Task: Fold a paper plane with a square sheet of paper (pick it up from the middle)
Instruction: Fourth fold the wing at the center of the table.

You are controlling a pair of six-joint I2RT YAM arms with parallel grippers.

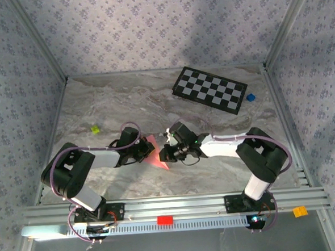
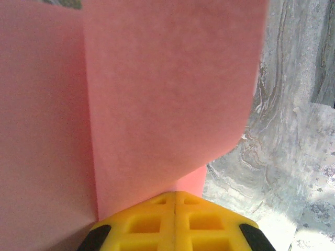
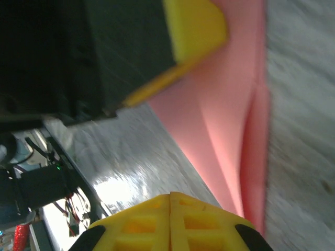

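The paper (image 1: 156,156) is mid-fold, sitting right in the gap between the two claws. The left claw (image 2: 174,196) has its yellow fingers pressed flat together. The sheet rises straight off their tips and fans out ahead, so it looks like that claw is pinching the paper at an edge. A crease runs directly away from it, a bit left of its tips.

The right claw (image 3: 170,197) also has its fingers closed tight on each other. Here the paper lies just off to the right of the tips and stretches forward from there. Can't tell if it's got any paper caught or is just sitting alongside.

From above, the folded piece is a narrow wedge low over the table (image 1: 126,105). Its long axis runs front to back between the claws, pointed end toward the arm bases. Both claws are about equally close, one on each long side.

My guess is the next move is pressing a fold along that axis. That would mean the right claw coming sideways onto the paper, with the left one as the anchor. Plenty of folding left, I'd say.
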